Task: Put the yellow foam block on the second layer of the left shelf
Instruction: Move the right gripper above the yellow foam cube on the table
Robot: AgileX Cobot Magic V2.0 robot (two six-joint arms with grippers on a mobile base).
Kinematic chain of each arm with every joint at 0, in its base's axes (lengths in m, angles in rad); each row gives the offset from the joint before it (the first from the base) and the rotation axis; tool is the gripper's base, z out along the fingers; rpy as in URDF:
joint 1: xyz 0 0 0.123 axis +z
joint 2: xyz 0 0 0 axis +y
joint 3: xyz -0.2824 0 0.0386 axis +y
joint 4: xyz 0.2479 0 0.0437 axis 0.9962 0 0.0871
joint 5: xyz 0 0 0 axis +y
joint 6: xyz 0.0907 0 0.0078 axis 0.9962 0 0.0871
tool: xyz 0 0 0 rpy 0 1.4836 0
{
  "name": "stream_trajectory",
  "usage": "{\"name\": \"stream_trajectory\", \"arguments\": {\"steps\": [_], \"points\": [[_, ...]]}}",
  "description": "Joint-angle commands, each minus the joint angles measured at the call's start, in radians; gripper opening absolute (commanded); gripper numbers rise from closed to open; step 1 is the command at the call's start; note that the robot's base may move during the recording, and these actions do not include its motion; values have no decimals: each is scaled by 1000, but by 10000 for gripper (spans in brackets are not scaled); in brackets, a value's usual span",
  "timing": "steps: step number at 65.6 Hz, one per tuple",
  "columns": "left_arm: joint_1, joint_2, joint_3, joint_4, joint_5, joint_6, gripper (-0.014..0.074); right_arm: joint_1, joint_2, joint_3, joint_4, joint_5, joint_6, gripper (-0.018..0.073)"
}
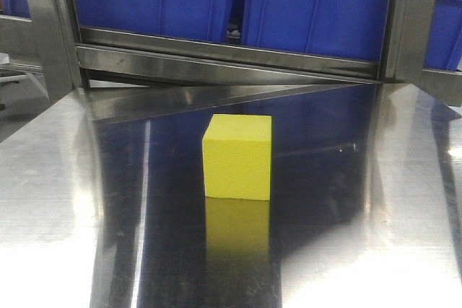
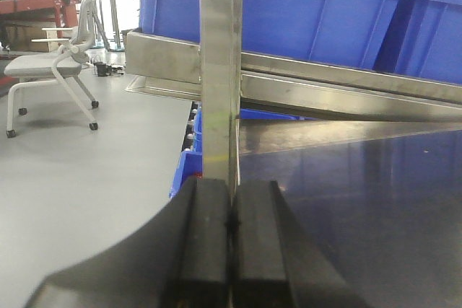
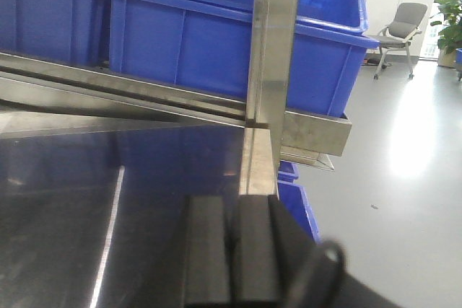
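Bright yellow cube-shaped foam block stands mid-bench on polished steel bench, clear of all edges. Left gripper at left edge, right gripper at right edge: fingers pressed together, empty.

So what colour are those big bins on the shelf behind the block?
Plain blue bins, no pattern; the exterior front-facing view shows them best.

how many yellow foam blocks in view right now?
1. The yellow foam block sits centred on the steel table in the front view; the yellow below is reflection. Wrist views show none.
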Motion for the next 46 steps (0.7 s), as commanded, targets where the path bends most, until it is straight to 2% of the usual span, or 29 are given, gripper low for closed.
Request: {"name": "stream_trajectory", "arguments": {"steps": [1,46], "points": [[-6,-2,26,-2,-82,-4,136,0,-18,-22,1,-94,-4,57],[-6,-2,26,-2,-82,-4,136,0,-18,-22,1,-98,-4,57]]}}
